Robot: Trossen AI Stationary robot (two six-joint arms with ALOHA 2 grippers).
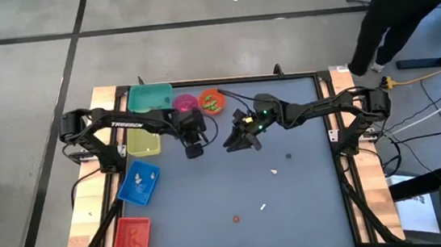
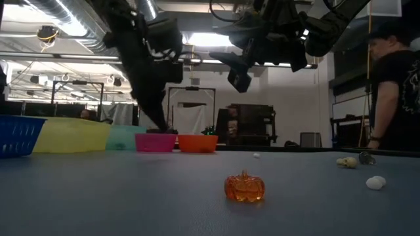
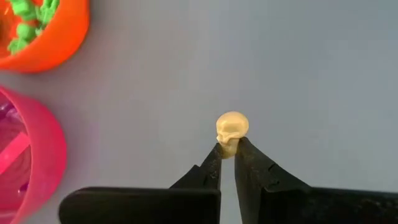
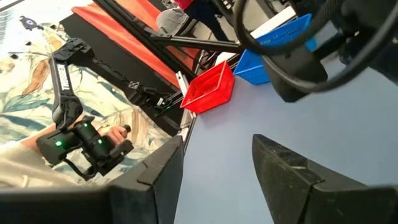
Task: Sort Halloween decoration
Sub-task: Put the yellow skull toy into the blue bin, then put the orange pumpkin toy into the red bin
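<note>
Grey tabletop (image 1: 309, 196), bins along the edge. Left gripper (image 3: 228, 154) is pinched shut on a tiny cream skull (image 3: 232, 130) by its jaw end, near the pink bowl (image 3: 28, 155). Looks hard, light and slick, so it could easily squirt out. Right gripper (image 4: 217, 171) hangs open, empty.

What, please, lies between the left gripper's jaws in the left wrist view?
A tiny cream-coloured plastic skull is pinched at its lower end between the left gripper's shut jaws, above bare grey table; the left wrist view shows it.
</note>
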